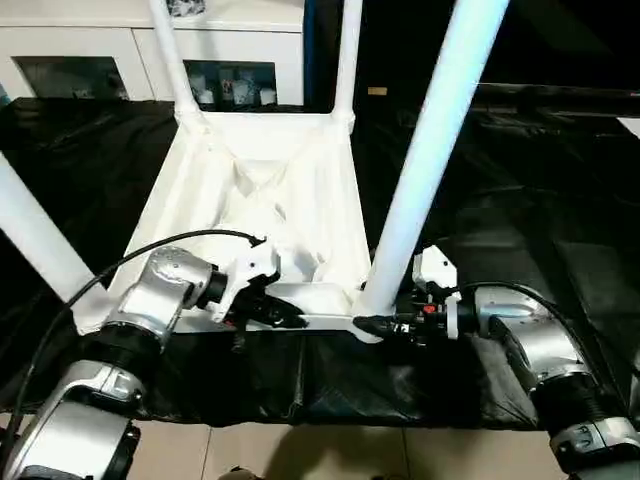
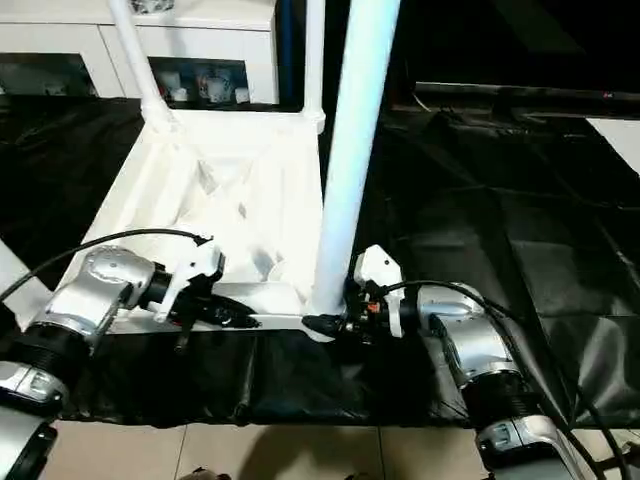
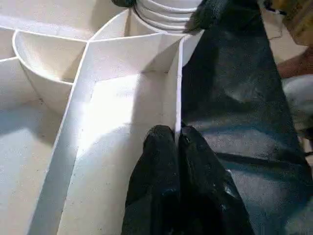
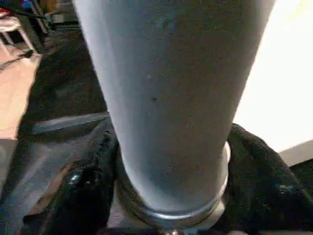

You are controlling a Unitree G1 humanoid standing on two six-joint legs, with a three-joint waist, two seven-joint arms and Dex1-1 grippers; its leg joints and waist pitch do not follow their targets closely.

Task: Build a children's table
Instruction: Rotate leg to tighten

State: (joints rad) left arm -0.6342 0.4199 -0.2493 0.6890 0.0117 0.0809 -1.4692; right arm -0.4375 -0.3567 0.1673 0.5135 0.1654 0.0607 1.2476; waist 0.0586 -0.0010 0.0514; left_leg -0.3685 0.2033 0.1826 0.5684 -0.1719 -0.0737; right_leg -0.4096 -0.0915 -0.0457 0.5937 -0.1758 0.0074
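White plastic, thin-walled and ribbed: the tabletop [image 1: 290, 200] lies underside up on a black sheet [image 1: 520, 200], its near rim caught by both arms. The left gripper [image 3: 177, 139] is pinched tight on that upright rim wall, one black finger on each side of it. Just beside it toward the corner, the right gripper [image 1: 375, 325] wraps the base of the near leg [image 1: 430, 150], its fingers [image 4: 83, 191] pressed against either side of the tube where it meets the round corner socket [image 3: 161, 10]. Beyond the grippers, two more legs [image 1: 175, 60] stand in the far corners, and a fourth leg [image 1: 35, 240] rises out past the left gripper. Behind everything sits a white cabinet [image 1: 120, 55]. The table looks light and hollow, stiff enough along the ribs but likely to flex at the rim; the smooth tapered tube seems slippery, so low down by the socket is probably the surest place to hold and turn it.
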